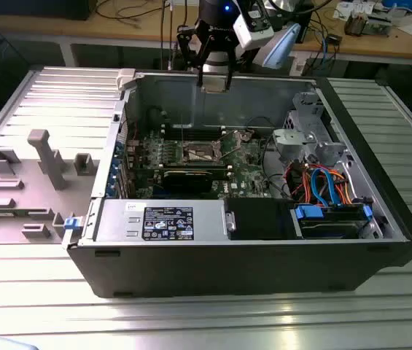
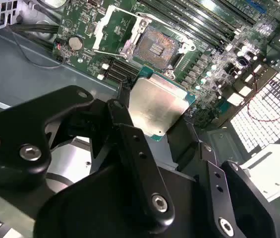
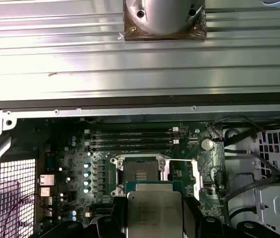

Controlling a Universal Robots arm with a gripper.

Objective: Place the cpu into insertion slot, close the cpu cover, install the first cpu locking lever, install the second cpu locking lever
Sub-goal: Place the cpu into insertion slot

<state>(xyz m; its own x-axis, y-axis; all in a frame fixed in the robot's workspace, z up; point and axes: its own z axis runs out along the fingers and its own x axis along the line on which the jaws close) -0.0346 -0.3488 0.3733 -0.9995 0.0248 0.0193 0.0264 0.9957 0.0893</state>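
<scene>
We see the gripper (image 2: 155,118) clamped on the cpu (image 2: 158,110), its two fingers (image 2: 121,106) pressing on opposite edges of the chip so that the dull silver top faces the cameras in both wrist views. In the exterior view the gripper hangs over the far wall of the open computer case (image 1: 264,240), at about twelve o'clock from the insertion slot (image 1: 200,153) and well apart from it. The slot lies bare on the green circuit board (image 2: 80,20), its dark centre uncovered, and the cpu cover (image 2: 111,27) stands swung open beside it, at roughly two o'clock from the slot in the exterior view. We judge the chip to be light, stiff and thin, with a smooth metal top that could slip and an underside too delicate to touch. The edges are therefore the right place to hold it, and that is where the fingers sit.
</scene>
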